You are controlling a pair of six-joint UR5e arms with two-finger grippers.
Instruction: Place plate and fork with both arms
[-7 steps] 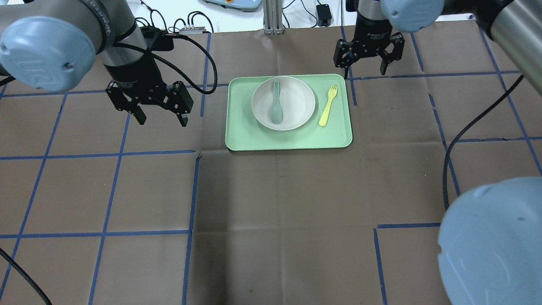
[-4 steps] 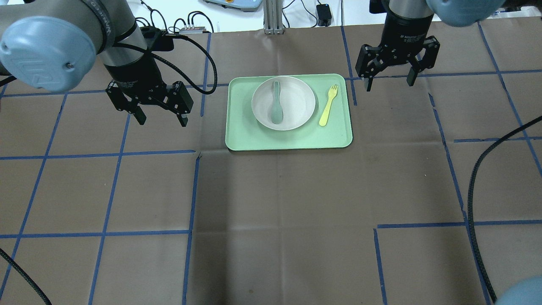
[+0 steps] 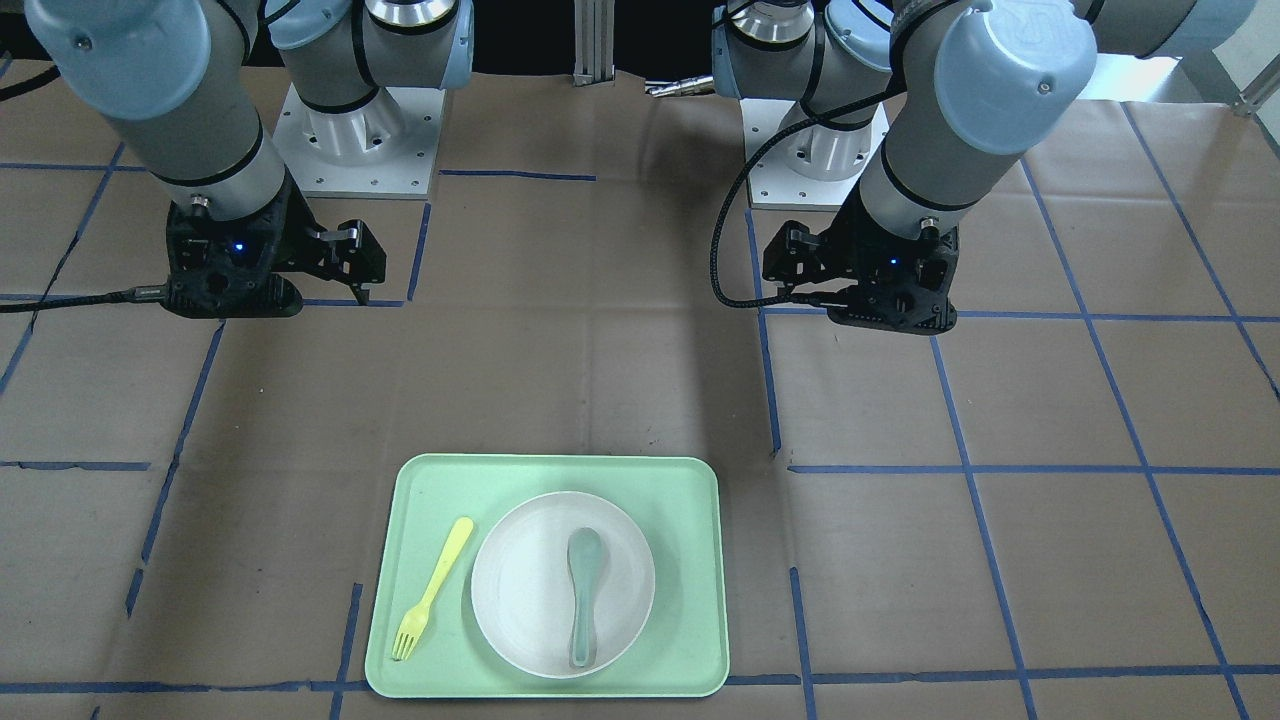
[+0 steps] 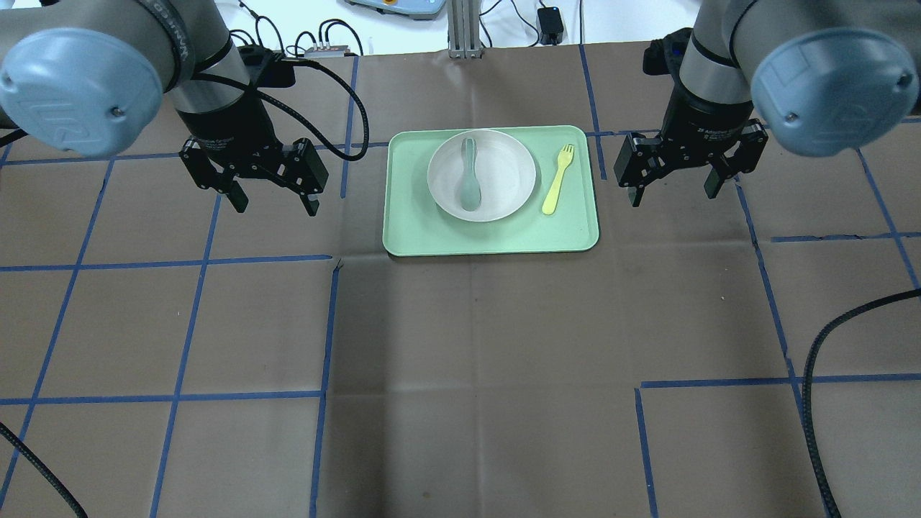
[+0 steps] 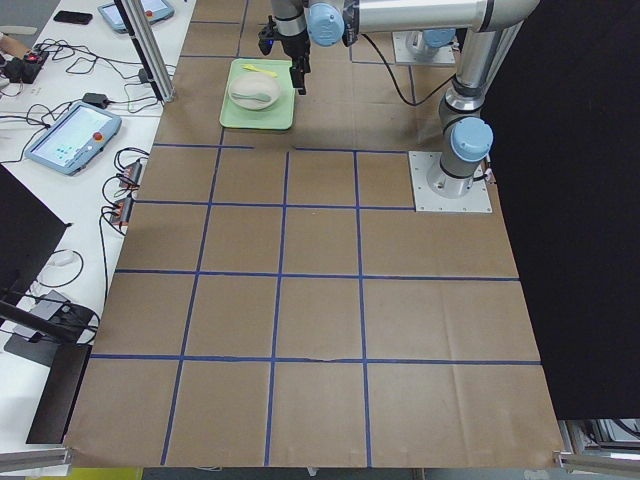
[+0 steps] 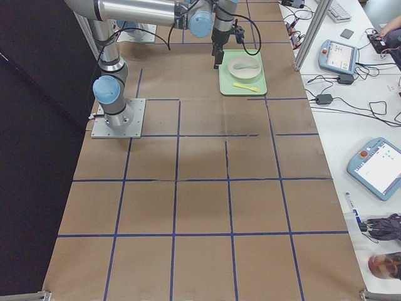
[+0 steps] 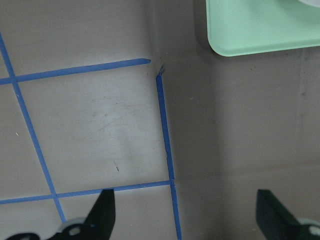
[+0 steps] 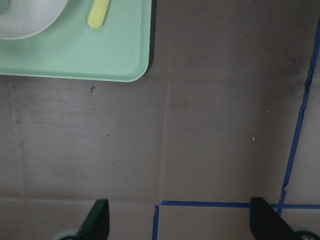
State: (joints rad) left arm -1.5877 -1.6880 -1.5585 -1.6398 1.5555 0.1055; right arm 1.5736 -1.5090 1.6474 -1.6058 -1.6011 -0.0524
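The off-white plate lies on the mint-green tray, with a grey-green spoon in it. The light-yellow fork lies on the tray to the plate's right, tines away from me. My left gripper is open and empty above the table, left of the tray. My right gripper is open and empty, just right of the tray. The right wrist view shows the tray corner, the fork handle and the plate's edge. The left wrist view shows the tray corner.
The table is covered in brown paper with a grid of blue tape lines. Arm bases stand at my side of the table. Cables and tablets lie beyond the far edge.
My right gripper has moved from behind the tray's far right corner toward me and to the right, and now hangs beside the tray's right edge. The left arm has not moved.
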